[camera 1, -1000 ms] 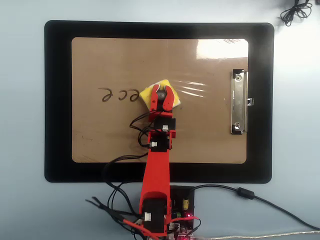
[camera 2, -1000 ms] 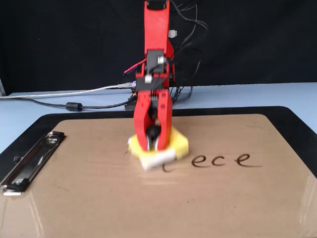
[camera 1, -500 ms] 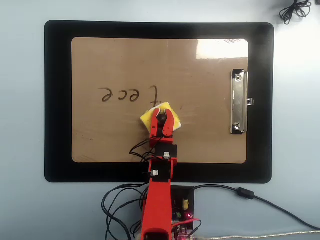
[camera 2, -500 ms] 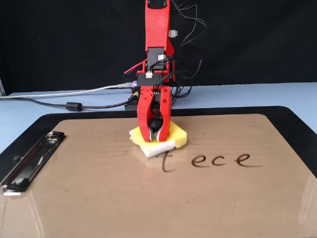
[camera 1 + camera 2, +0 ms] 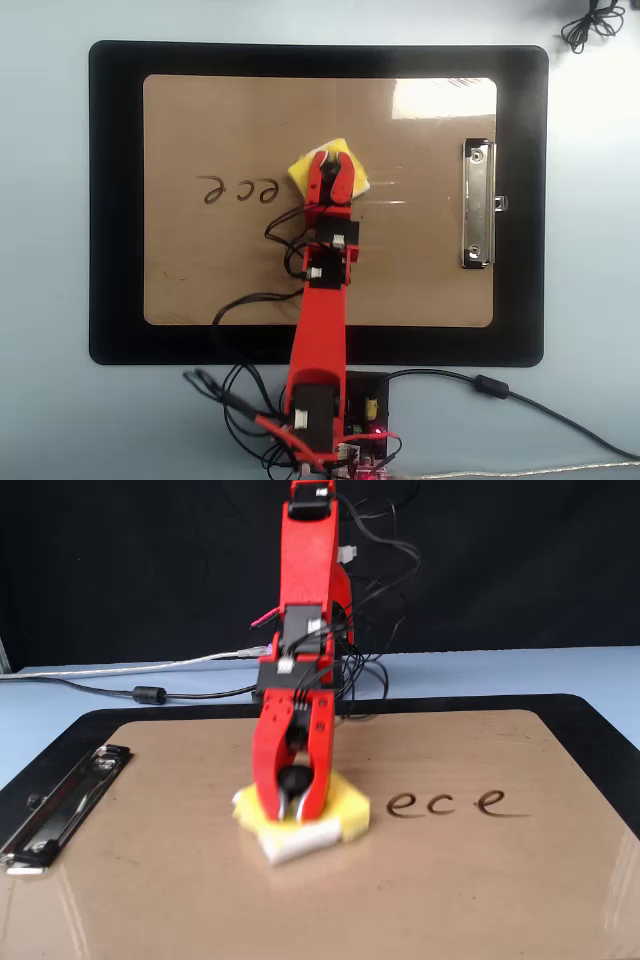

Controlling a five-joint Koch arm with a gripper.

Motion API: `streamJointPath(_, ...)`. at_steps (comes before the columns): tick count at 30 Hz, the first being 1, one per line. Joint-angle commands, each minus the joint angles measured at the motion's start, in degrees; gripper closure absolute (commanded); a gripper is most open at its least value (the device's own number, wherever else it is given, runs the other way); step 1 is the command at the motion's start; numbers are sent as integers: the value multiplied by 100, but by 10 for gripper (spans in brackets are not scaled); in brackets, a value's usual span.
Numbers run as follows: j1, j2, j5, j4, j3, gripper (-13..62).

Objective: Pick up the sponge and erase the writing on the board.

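The tan board (image 5: 220, 270) (image 5: 480, 890) lies on a black mat. My red gripper (image 5: 330, 160) (image 5: 292, 805) is shut on the yellow sponge (image 5: 303, 168) (image 5: 348, 815), pressing it flat onto the board near its middle. The sponge's white edge shows at its front in the fixed view. The writing (image 5: 240, 189) (image 5: 455, 803) now reads as three dark cursive letters, lying just left of the sponge in the overhead view and just right of it in the fixed view. The sponge and gripper cover the spot beside those letters.
The silver clip (image 5: 477, 205) (image 5: 55, 805) sits at the board's right end in the overhead view. The black mat (image 5: 115, 200) borders the board on a pale blue table. The arm's base and cables (image 5: 330, 420) stand at the near edge; a black cable coil (image 5: 590, 22) lies top right.
The gripper pulled the sponge back toward the base, uncovering a "t", then pushed it forward over that letter. Only the three letters beside the sponge now show.
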Motion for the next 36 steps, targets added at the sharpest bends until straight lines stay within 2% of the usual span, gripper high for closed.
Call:
streamJointPath(1,-211,1099,-492,167,1011,575)
streamJointPath(3,-316,1951,-492,290,1705,575)
streamJointPath(6,-369,2074,-483,606,1661,575)
streamJointPath(13,-571,-571,-334,791,-1239,575)
streamJointPath(15,-694,-967,-343,967,-1723,575)
streamJointPath(17,-809,-501,-360,1345,-1257,575)
streamJointPath(22,-870,2162,-360,1802,1020,575)
streamJointPath(24,-879,2452,-360,1811,1345,575)
streamJointPath(26,-914,2285,-352,1740,1274,575)
streamJointPath(32,-932,-9,-299,1512,-844,575)
streamJointPath(34,-932,-264,-299,1494,-1178,575)
streamJointPath(36,-914,-62,-299,1547,-835,575)
